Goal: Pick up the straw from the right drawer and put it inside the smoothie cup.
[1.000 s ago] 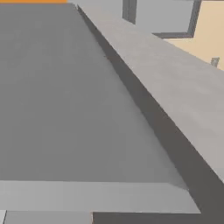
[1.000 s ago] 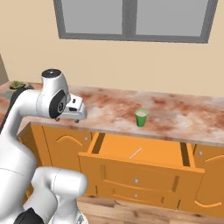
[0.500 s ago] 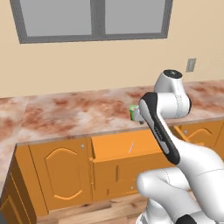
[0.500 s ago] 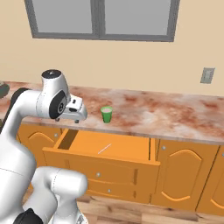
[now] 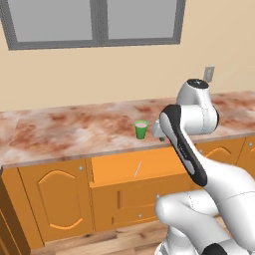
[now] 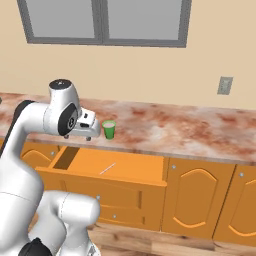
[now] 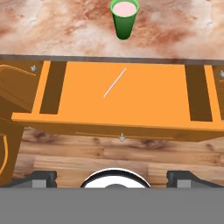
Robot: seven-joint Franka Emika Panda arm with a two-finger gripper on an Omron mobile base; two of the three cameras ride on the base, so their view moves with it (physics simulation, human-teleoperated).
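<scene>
- While the right drawer (image 7: 131, 105) stands pulled out below the counter (image 7: 52, 30), the straw (image 7: 115, 82) lies flat on its plain orange floor, slanted, near the middle and toward the back; it touches neither side wall.
- In the left base view the straw (image 5: 138, 169) shows as a thin pale line on the drawer (image 5: 134, 167), hard to make out; the arm covers the drawer's right end.
- In the right base view the straw (image 6: 107, 168) lies on the open drawer (image 6: 125, 167), whose left rear corner is in view.
- The smoothie cup (image 7: 124, 18) stands upright on the marbled counter, just behind the drawer's back edge; its pale top is in full view from the hand camera.
- The cup (image 5: 141, 129) stands near the counter's front edge, just beside the robot's hand; from the right base view the cup (image 6: 109, 129) stands just right of the gripper (image 6: 90, 131), apart from it.
- The gripper hovers above the drawer, well above counter height; in the hand view its two finger tips (image 7: 41, 179) sit far out at the left and right of the frame, wide apart, with nothing between them.
- The fingers are largely cut off by the frame's lower edge, so their shape is not clear.
- Arched cabinet doors (image 6: 200, 200) flank the drawer; a window (image 6: 105, 22) is cut off at the top edge.
</scene>
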